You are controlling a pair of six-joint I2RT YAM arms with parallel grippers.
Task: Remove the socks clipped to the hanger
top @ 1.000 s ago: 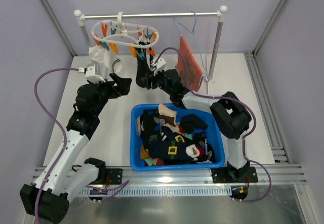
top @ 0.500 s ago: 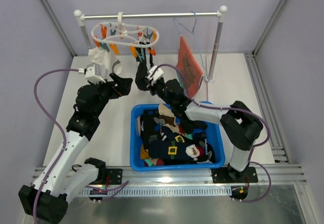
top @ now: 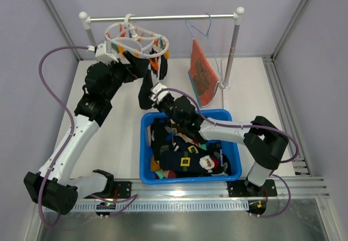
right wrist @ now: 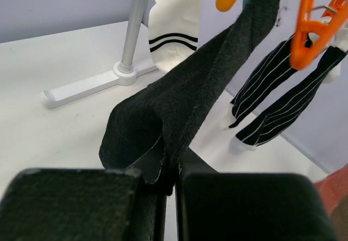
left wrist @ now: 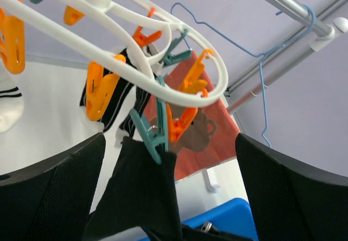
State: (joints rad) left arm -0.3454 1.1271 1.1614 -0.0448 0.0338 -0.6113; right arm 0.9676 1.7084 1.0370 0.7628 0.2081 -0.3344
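Note:
The white oval hanger (top: 133, 34) hangs from the rack rod, tilted, with orange and teal pegs; it also shows in the left wrist view (left wrist: 136, 50). A black sock (top: 145, 87) hangs stretched from a teal peg (left wrist: 153, 135). My right gripper (top: 156, 97) is shut on the sock's lower end (right wrist: 217, 78). My left gripper (top: 142, 71) is open just under the ring, its fingers (left wrist: 49, 197) on either side of the clipped sock top (left wrist: 141, 192). Black white-striped socks (right wrist: 283, 99) and a white sock (right wrist: 174, 23) also hang from pegs.
The orange bear-print cloth (top: 202, 78) hangs on a pale-blue wire hanger (top: 202, 29) at the right of the rod. A blue bin (top: 231, 135) full of clothes stands in front of the rack. The rack's right post (top: 231, 50) stands behind the bin.
My left arm has risen to the hanger ring. My right gripper has pulled the black sock towards the bin, and the hanger has tilted.

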